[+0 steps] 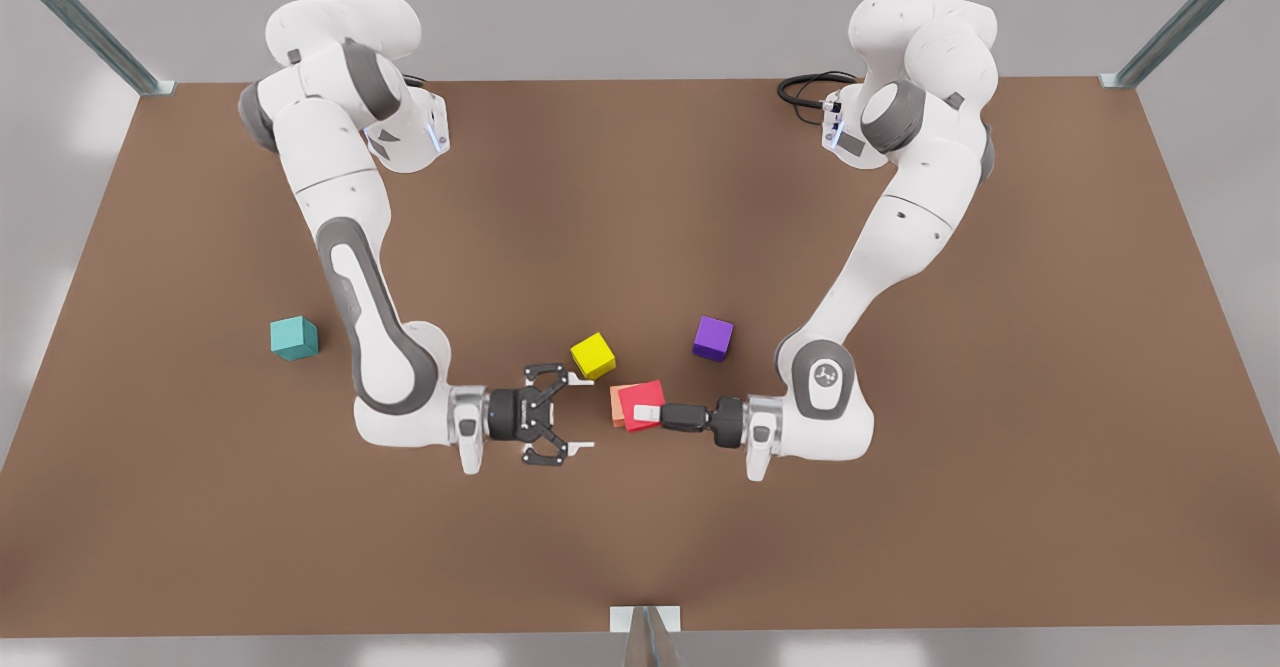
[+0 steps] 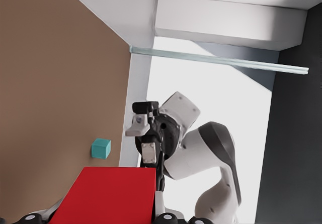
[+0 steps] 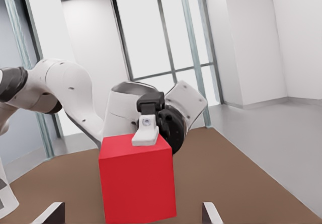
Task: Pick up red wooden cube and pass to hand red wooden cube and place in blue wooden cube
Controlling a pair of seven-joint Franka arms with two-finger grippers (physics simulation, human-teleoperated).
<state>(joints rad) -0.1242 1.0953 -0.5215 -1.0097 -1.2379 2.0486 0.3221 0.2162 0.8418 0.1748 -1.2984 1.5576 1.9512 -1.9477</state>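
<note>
The red wooden cube (image 1: pixel 640 404) hangs just above the table near the middle, gripped by my left gripper (image 1: pixel 650 413), which reaches in from the front view's right. In the left wrist view the red wooden cube (image 2: pixel 108 194) sits close between that gripper's fingers. My right gripper (image 1: pixel 582 412) faces it from the front view's left, open wide and a short gap away. Its fingers (image 3: pixel 210 213) spread either side of the red wooden cube (image 3: pixel 137 178) without touching. The blue wooden cube (image 1: pixel 294 338), teal in colour, rests on the table far to the front view's left, also visible as the blue wooden cube (image 2: pixel 101 148).
A peach cube (image 1: pixel 616 403) lies beneath the red one. A yellow cube (image 1: pixel 593 355) sits close behind the right gripper, and a purple cube (image 1: pixel 712 338) beside the other forearm. The brown table (image 1: pixel 900 507) is bare toward its front edge and sides.
</note>
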